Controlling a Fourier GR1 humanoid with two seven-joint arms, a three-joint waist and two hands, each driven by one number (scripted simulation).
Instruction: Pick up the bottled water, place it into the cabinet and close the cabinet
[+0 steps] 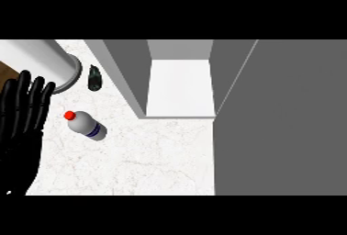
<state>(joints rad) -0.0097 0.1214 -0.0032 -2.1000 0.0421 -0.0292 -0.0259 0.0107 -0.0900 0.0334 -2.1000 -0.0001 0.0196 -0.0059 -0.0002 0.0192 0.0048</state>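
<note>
I see the left hand (pixel 24 119) at the far left edge, fingers straight and pointing up, released, holding nothing. It's resting there, partly over the bench (pixel 136 160) edge.

Just right of its fingertips, top left, a big white cylinder (pixel 44 59) standing with its round end on the bench. Next to that end, a small dark object (pixel 94 77) on the bench; can't tell what it is.

Below those, the bottle (pixel 86 125): standing upright on the white marbled bench, red cap on top, blue band near its base. It's apart from the hand, not touched, and well left of the cabinet.

Centre top: cabinet (pixel 180 87) open, white floor inside, grey side walls, nothing visible inside. Its left wall stands between the dark object and the opening.

Right: the grey door (pixel 284 119) swung open, covering the whole right side of my view.

Right hand isn't in my view.
</note>
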